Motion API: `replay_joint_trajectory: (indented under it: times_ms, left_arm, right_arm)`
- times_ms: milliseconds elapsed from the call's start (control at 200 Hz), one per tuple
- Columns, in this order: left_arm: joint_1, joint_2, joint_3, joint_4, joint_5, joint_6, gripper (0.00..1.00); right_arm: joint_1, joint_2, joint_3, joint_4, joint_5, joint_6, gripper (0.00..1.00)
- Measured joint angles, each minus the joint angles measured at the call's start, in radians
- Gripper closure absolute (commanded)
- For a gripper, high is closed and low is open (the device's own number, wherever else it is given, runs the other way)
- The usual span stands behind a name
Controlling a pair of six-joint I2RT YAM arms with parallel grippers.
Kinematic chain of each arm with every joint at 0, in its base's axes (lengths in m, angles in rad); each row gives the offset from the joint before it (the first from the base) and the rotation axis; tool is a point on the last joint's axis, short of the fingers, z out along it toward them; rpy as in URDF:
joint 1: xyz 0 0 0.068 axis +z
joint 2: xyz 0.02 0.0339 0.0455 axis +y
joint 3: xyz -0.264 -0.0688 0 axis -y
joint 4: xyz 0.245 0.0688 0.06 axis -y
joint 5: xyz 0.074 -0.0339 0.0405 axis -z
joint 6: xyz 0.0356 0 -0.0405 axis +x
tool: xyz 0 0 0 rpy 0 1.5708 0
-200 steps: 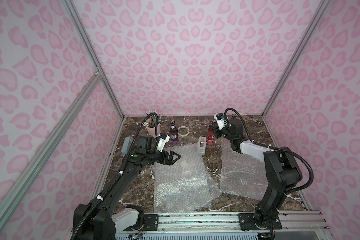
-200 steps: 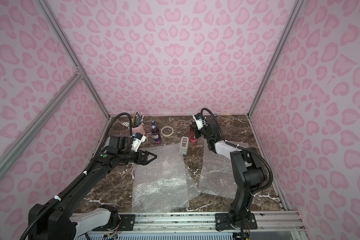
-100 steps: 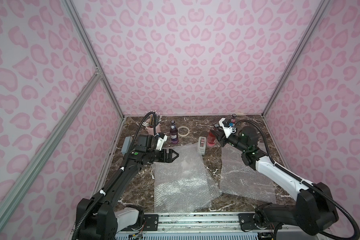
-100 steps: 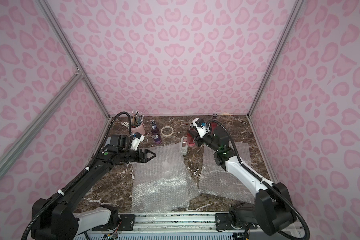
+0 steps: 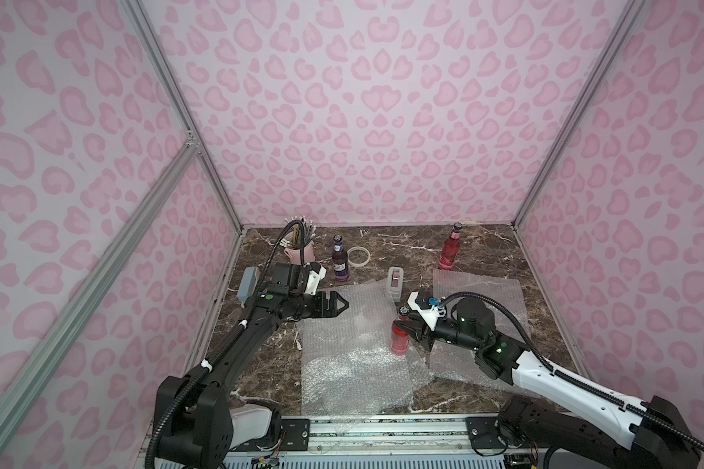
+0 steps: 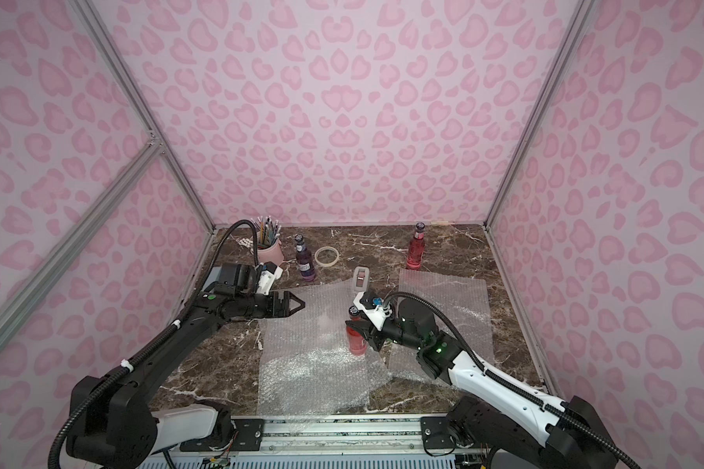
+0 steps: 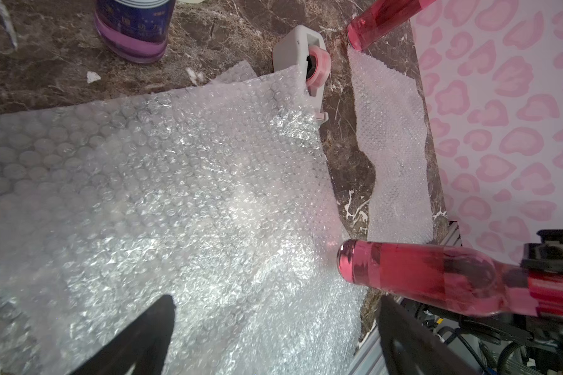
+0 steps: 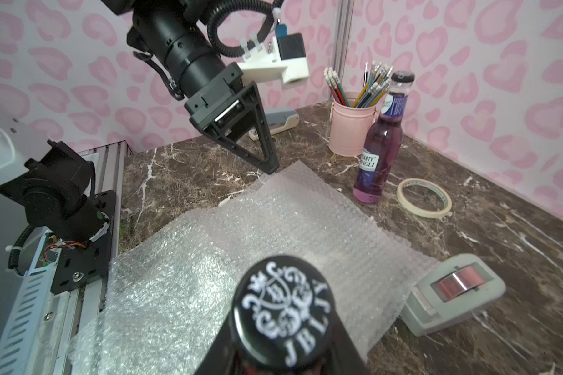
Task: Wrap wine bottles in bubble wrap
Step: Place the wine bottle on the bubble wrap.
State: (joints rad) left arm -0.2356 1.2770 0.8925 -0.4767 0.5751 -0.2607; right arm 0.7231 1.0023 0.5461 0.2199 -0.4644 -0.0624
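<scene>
My right gripper [image 5: 405, 328] [image 6: 360, 327] is shut on the neck of a pink-red wine bottle [image 5: 399, 343] [image 6: 356, 343]. It holds the bottle upright at the right edge of the middle bubble wrap sheet [image 5: 342, 349] [image 6: 301, 357]. The bottle's dark cap [image 8: 283, 305] shows at the bottom middle of the right wrist view. My left gripper [image 5: 344, 304] [image 7: 275, 302] hangs open over that sheet's far left corner with nothing between its fingers. A second sheet of bubble wrap [image 5: 484, 292] lies to the right. Another pink-red bottle [image 5: 450, 253] stands at the back right and a purple bottle [image 5: 340, 262] at the back left.
A grey tape dispenser [image 5: 395, 284] stands between the two sheets. A ring of tape [image 5: 358, 256] lies by the purple bottle, with a pink cup of pencils [image 5: 299, 247] and a grey stapler [image 5: 248, 284] further left. Pink walls close in three sides.
The right arm has carried the pink-red bottle from the back of the table forward to the middle sheet's right edge. The left arm has barely moved.
</scene>
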Motion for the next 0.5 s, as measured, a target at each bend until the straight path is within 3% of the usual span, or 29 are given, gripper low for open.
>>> replay_joint_trajectory:
  times_ms: [190, 500]
  left_arm:
    - [0.001, 0.008, 0.002, 0.0, -0.01, -0.019, 0.02]
    - [0.006, -0.005, 0.003, -0.016, -0.034, -0.026, 0.02]
  right_arm:
    - [0.029, 0.048, 0.034, -0.002, 0.047, -0.003, 0.96]
    - [0.171, 0.229, 0.15, -0.061, 0.147, -0.064, 0.96]
